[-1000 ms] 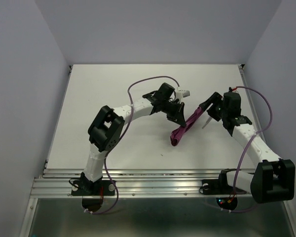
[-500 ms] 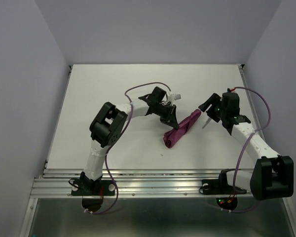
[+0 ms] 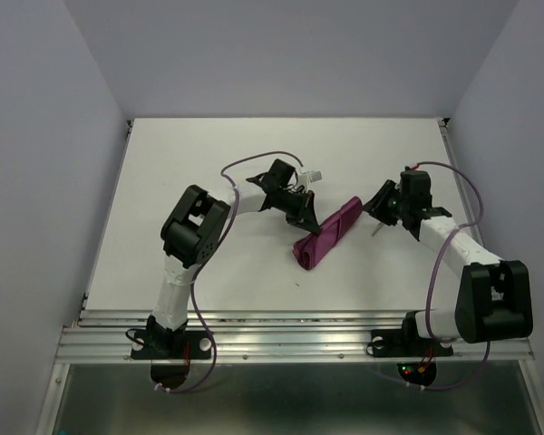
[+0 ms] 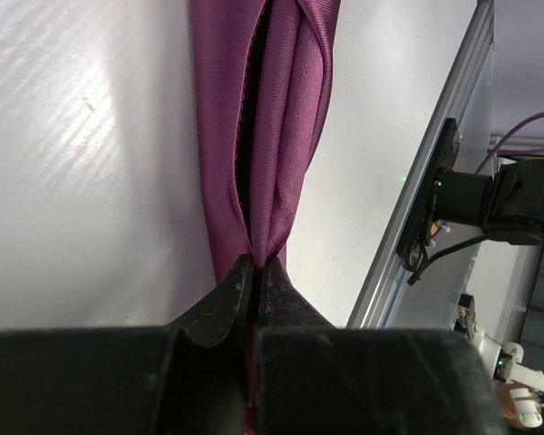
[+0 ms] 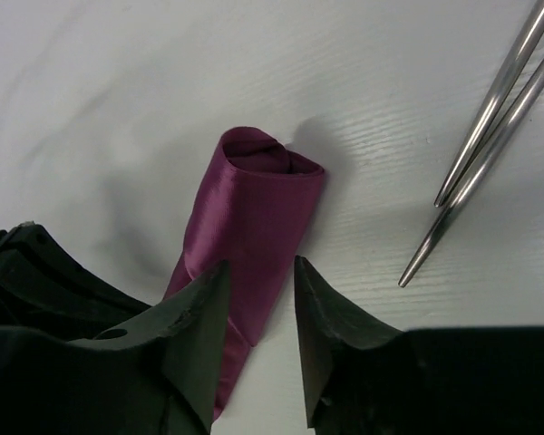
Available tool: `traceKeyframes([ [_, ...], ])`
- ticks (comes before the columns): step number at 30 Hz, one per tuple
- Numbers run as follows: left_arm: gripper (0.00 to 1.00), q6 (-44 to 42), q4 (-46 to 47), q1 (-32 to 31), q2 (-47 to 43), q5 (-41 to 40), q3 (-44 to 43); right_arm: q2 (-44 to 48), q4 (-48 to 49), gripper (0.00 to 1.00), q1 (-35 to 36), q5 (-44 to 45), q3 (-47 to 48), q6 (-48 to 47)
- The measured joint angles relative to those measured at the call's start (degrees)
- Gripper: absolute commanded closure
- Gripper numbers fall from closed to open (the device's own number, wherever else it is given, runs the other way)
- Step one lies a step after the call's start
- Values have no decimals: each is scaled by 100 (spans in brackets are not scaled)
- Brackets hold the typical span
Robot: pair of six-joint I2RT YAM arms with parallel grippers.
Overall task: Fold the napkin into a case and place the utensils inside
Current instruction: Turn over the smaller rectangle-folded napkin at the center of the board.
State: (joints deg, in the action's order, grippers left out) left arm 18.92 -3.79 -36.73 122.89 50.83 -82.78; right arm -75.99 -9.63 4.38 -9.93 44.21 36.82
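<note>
The plum-purple napkin lies folded into a narrow strip, the case, running diagonally on the white table. My left gripper is shut on one long edge of it; in the left wrist view the fingertips pinch the cloth, whose layers gape a little along a dark slit. My right gripper hovers at the strip's far end; in the right wrist view its jaws stand open astride the rolled end of the cloth. The utensils, two thin silver handles, lie on the table beside that end.
The white table ends in a ribbed metal rail at the near edge, where both arm bases are bolted. Grey walls close in the left, right and back sides. A purple cable loops above the left arm.
The left gripper has drawn the napkin leftward and down so that it lies flatter on the table. The right gripper has swung in over the strip's far end and its jaws have narrowed.
</note>
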Motion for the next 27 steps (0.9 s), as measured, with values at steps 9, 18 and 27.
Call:
traceKeyframes([
  [9,51,-50,46,170,0,-57,168,-518,122,89,221,-280,74,-20],
  [18,36,-179,-173,260,-26,-356,170,-1252,278,90,551,-369,553,-39],
  [27,36,-514,-798,501,-520,-1086,168,-1993,542,91,680,-407,1036,-39],
])
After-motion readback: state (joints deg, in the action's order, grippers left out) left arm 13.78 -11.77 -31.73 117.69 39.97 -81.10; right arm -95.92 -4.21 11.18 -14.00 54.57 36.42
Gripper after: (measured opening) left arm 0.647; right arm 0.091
